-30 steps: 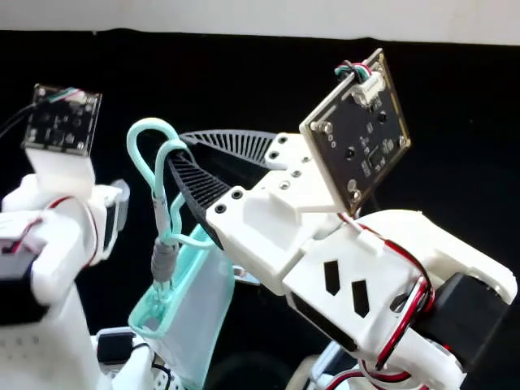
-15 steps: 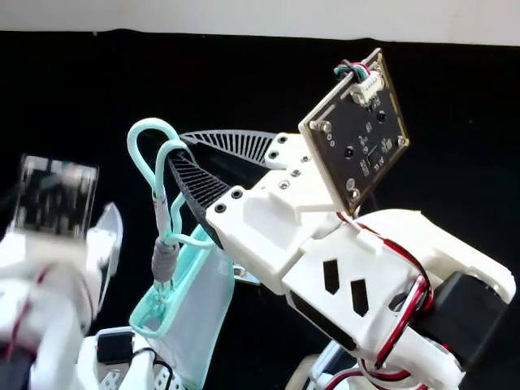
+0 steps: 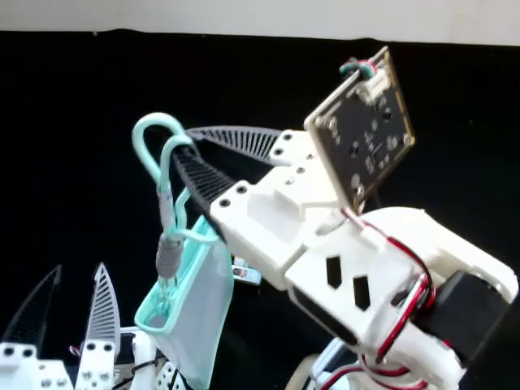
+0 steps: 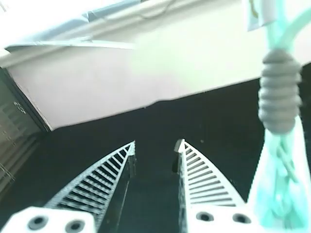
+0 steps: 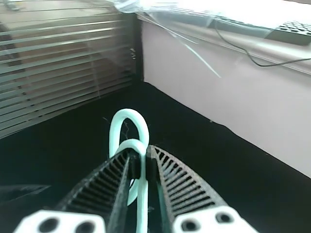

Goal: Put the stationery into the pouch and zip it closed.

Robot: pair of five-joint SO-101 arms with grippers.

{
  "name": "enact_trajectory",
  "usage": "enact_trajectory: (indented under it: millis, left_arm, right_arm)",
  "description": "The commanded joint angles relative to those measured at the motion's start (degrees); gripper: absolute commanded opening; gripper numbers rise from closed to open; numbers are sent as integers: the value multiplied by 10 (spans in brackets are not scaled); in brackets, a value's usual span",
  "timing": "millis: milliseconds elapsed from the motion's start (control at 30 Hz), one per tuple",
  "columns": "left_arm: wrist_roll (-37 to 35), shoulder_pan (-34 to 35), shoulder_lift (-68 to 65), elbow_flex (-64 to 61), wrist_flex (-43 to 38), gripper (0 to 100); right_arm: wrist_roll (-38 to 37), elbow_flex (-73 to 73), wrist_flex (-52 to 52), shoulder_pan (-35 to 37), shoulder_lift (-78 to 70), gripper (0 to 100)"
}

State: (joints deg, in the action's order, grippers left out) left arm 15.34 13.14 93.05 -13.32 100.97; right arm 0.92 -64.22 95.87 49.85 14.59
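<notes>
Right end effector [image 3: 184, 143] raised, pinched tight; left end effector [image 3: 79, 272] low, upturned, spread.

The print on the pouch's [image 3: 193, 302] small tag [image 3: 246, 274] cannot be read.

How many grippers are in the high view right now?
2. The right gripper, mid-frame, is shut on the cord loop of the pouch. The left gripper, open, is at the lower left, beside the pouch.
</notes>
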Motion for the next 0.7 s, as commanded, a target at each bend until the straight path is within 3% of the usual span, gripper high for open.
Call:
enact_trajectory:
  millis: [0,133,233,433,667]
  left_arm:
    - [1,3,8,-2,2,158]
    - [-6,2,8,-2,2,159]
    - [-61,-9,-8,0,0,161]
    - [-156,-139,-87,36,1,162]
    - [-159,-148,-131,117,2,162]
  right_arm:
    - [7,1,-2,-19,7,7]
    - [7,1,-2,-19,7,7]
    - [7,1,-2,-19,7,7]
    - [7,1,-1,-20,7,7]
    - [7,1,-1,-20,7,7]
